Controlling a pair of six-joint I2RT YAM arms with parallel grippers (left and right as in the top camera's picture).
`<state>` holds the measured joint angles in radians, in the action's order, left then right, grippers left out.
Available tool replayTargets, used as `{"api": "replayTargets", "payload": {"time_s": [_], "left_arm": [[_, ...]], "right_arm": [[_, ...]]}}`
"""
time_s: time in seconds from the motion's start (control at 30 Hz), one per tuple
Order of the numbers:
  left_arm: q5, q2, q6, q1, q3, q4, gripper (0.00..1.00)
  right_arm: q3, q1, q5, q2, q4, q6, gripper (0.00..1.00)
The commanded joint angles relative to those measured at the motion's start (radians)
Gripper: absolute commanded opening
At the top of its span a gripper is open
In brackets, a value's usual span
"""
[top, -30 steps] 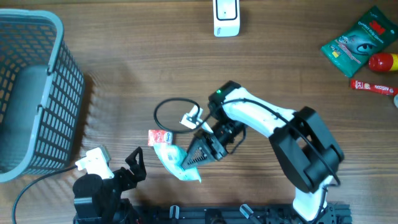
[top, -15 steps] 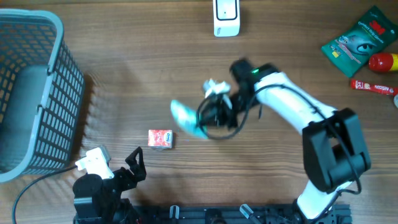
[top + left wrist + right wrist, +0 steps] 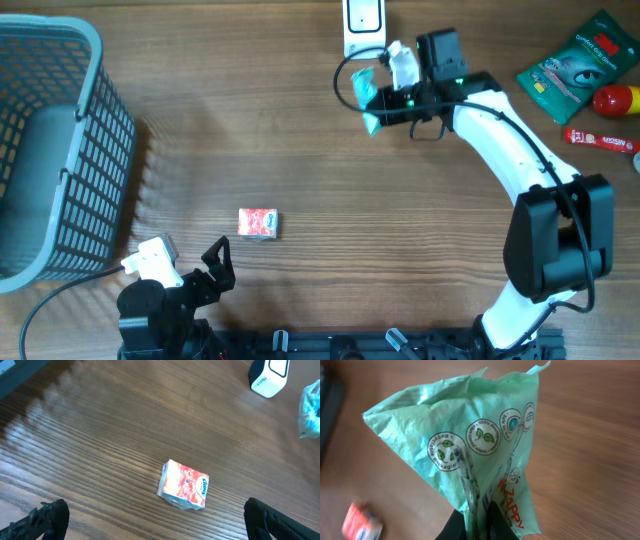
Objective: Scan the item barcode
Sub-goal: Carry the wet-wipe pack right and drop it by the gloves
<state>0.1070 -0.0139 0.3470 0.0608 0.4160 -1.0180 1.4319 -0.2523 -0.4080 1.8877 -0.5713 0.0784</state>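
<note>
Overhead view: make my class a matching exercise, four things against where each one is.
Things:
1 green packet
2 small red box
3 grey basket
4 white scanner

Places:
A far left of the view
B top edge, near the centre
C pinched in the right gripper
D lying alone, lower left of centre

Pairs: 1-C, 2-D, 3-A, 4-B

In view are one grey mesh basket [image 3: 104,170], one white scanner [image 3: 364,28], one small red box [image 3: 258,222], one pale green plastic pack [image 3: 366,92], one dark green pouch [image 3: 575,62], one red-and-yellow item [image 3: 617,99] and one red stick packet [image 3: 598,140].
</note>
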Motion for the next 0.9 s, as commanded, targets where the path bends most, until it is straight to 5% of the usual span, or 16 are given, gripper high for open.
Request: {"api": "replayTargets", "payload": {"time_s": [0.0, 0.47, 0.87], "left_arm": [[0.012, 0.006, 0.005, -0.004, 0.001, 0.003, 1.0], [0.012, 0.006, 0.005, -0.004, 0.001, 0.003, 1.0], [0.012, 0.006, 0.005, -0.004, 0.001, 0.003, 1.0]], "right_arm": [[0.093, -0.024, 0.266, -0.005, 0.006, 0.133, 0.04], [0.883, -0.024, 0.523, 0.561, -0.28, 0.004, 0.05], [0.919, -0.071, 0.576, 0.633, -0.177, 0.002, 0.04]]}}
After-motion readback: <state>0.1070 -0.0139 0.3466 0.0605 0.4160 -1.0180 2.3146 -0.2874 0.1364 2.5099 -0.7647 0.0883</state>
